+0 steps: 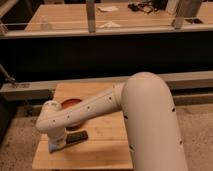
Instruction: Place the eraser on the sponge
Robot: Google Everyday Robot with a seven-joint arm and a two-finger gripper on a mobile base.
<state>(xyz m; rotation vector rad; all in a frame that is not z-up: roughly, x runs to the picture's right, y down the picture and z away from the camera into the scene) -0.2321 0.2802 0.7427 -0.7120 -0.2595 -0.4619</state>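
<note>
- Directly beneath the gripper (56,143), low and left in view: wooden table (105,136).
- Around it, speckled grey floor (197,119).
- Beyond the gripper, dark panel (100,55) under a pale rail (125,31).
- Farther back, tan wooden surface (70,15), warmly lit.

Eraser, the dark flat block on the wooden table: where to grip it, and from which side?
Probably across its narrow width at the middle, from above: the eraser lies flat and long on the table. The end effector hangs just beside it.

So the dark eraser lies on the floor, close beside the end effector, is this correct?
Not the floor: the camera view shows the eraser lying on the wooden table, close beside the end effector.
</note>
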